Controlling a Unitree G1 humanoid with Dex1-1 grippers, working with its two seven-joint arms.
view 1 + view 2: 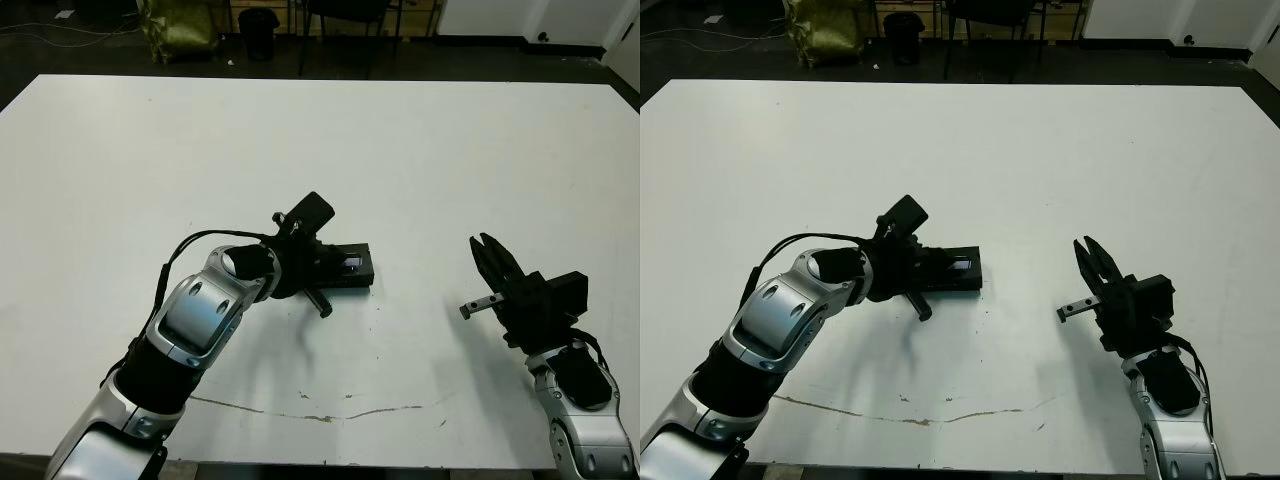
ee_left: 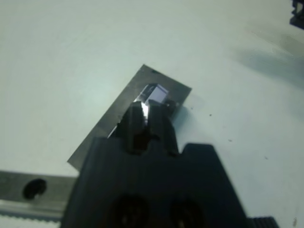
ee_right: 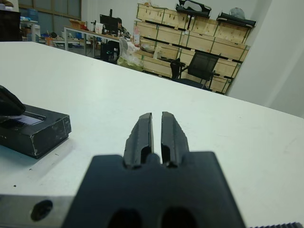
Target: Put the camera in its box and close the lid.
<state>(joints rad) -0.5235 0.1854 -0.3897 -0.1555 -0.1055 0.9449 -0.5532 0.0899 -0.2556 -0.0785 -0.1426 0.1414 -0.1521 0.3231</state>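
Observation:
The box (image 3: 45,135) sits near the table's middle with a glossy object set in the open recess in its top. A short piece of the object's pale glossy strip (image 2: 156,93) shows just past my left fingertips. My left gripper (image 1: 335,263) is shut, its fingers (image 2: 142,118) slanting down to the glossy object. Off to the right, my right gripper (image 1: 486,246) hovers shut and holds nothing, a good hand's width from the box.
A thin brown crack line (image 1: 300,412) runs along the table near its front edge. Chairs, a bin and wooden crates (image 3: 190,40) stand beyond the far edge. Bare white tabletop (image 1: 430,170) surrounds the box.

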